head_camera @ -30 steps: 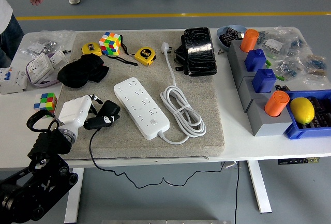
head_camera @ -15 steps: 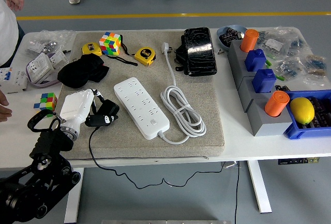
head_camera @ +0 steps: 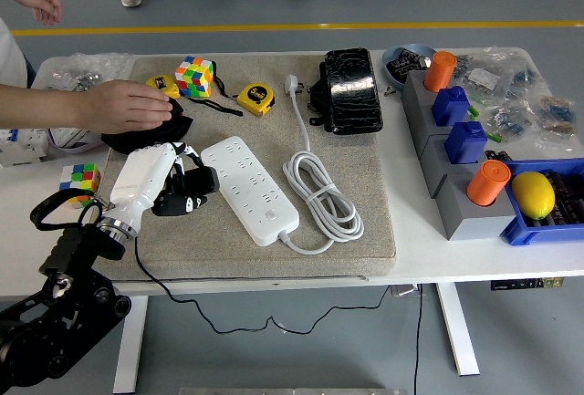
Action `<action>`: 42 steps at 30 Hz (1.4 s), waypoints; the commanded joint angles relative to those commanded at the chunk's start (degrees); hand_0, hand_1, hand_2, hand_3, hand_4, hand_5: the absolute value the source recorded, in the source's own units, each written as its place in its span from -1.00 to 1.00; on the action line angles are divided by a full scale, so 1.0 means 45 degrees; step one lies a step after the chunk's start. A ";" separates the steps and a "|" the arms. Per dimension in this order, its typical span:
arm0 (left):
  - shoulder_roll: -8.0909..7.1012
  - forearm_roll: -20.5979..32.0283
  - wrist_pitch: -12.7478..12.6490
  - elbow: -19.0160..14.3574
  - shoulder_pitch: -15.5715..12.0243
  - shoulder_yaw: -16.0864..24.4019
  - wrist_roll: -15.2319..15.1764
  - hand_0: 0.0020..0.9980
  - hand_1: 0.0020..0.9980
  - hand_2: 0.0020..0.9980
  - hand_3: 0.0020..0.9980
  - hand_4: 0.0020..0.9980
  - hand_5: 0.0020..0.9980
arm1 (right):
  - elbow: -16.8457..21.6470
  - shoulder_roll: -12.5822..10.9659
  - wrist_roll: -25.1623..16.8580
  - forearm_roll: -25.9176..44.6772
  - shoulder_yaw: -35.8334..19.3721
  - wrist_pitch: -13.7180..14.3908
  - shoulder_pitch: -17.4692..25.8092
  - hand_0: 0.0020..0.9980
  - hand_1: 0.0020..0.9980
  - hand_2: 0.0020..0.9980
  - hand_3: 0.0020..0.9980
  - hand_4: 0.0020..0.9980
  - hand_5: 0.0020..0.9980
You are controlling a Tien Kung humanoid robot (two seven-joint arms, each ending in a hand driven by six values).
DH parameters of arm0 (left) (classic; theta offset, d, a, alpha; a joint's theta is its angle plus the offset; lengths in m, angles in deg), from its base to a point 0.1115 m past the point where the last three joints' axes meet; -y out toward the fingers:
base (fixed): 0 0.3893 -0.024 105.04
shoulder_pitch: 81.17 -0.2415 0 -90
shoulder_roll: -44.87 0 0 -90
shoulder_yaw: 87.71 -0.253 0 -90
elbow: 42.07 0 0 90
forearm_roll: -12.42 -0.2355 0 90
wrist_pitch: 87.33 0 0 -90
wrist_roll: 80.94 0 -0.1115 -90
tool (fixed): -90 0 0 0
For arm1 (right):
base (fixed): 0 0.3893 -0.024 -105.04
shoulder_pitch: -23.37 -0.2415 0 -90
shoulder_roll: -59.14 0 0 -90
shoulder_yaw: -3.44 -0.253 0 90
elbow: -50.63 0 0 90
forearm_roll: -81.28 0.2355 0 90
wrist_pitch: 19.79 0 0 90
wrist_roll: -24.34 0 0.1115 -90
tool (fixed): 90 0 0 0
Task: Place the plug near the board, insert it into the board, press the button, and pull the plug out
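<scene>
Black plug (head_camera: pixel 185 196) clamped in left hand (head_camera: pixel 151 181) fingers, beside board (head_camera: pixel 249 189) edge (person's hand (head_camera: pixel 126 105) near).

The person's hand (head_camera: pixel 126 103) hides part of the black pouch (head_camera: pixel 137 135) — their arm cut off at the left edge

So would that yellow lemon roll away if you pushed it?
Probably only a little: the lemon looks rounded, so it could wobble, but it sits inside the blue bin, whose walls should stop it. It also looks smooth, so perhaps slippery.
</scene>
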 joint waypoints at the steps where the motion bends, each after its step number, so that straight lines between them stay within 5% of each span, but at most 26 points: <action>1: -0.0010 0.0296 0.0001 0.0049 0.0022 -0.0038 -0.0210 -0.65 -0.54 -0.34 0.06 0.66 -1.00 | 0.0001 -0.0002 0.0000 0.0001 0.0006 -0.0001 0.0000 -0.02 0.09 0.06 0.01 0.64 -0.27; 4: -0.0011 0.1784 0.0129 0.0301 0.0235 -0.0270 -0.0978 -0.65 -0.52 -0.31 0.05 0.67 -1.00 | 0.0001 -0.0020 0.0000 0.0031 0.0082 -0.0003 -0.0026 -0.02 0.09 0.06 0.01 0.64 -0.27; 12: 0.0128 0.3653 0.0522 0.0847 0.0775 -0.0634 -0.1032 -0.65 -0.50 -0.30 0.06 0.66 -1.00 | 0.0009 -0.0066 0.0001 0.0046 0.0157 -0.0002 -0.0061 -0.03 0.09 0.06 0.01 0.64 -0.27; 42: 0.0233 0.4150 0.0973 0.1005 0.0815 -0.0982 -0.0563 -0.66 -0.49 -0.25 0.07 0.62 -1.00 | 0.0068 -0.0077 -0.0011 -0.0314 -0.0137 0.0009 -0.0003 -0.03 0.08 0.06 0.01 0.63 -0.29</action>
